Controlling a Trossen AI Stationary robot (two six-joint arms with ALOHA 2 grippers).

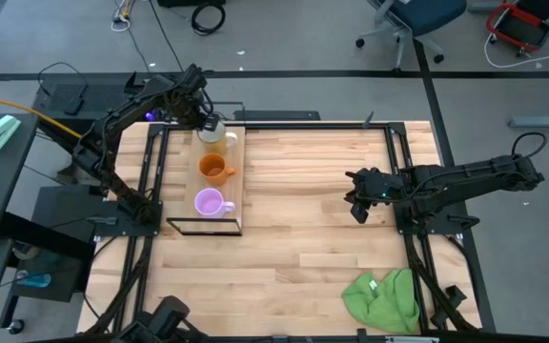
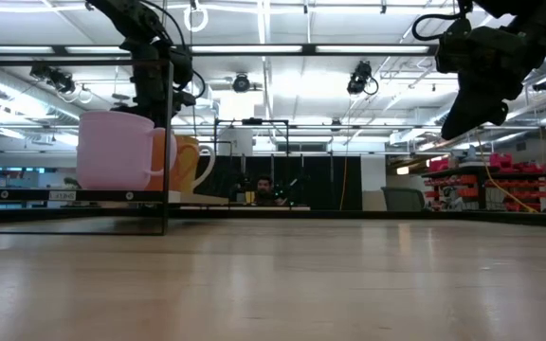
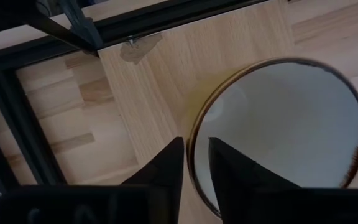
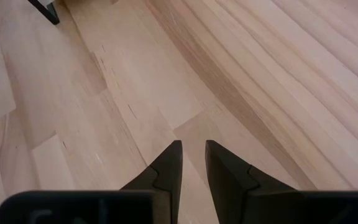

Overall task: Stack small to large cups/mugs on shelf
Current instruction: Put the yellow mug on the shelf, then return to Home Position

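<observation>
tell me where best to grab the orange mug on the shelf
Probably by the rim, from above: the orange mug stands upright, mouth open, on the shelf. Pinch the wall on the side away from its handle, which points toward the table's middle. The neighbouring mugs leave little room for a side approach.

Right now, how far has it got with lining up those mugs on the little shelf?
Nearly finished, it seems. The purple mug and orange mug stand on the shelf. The left gripper is opening at the rim of the cream mug at the shelf's far end. Left: moving the arm away. The right gripper hangs idle over the table.
</observation>
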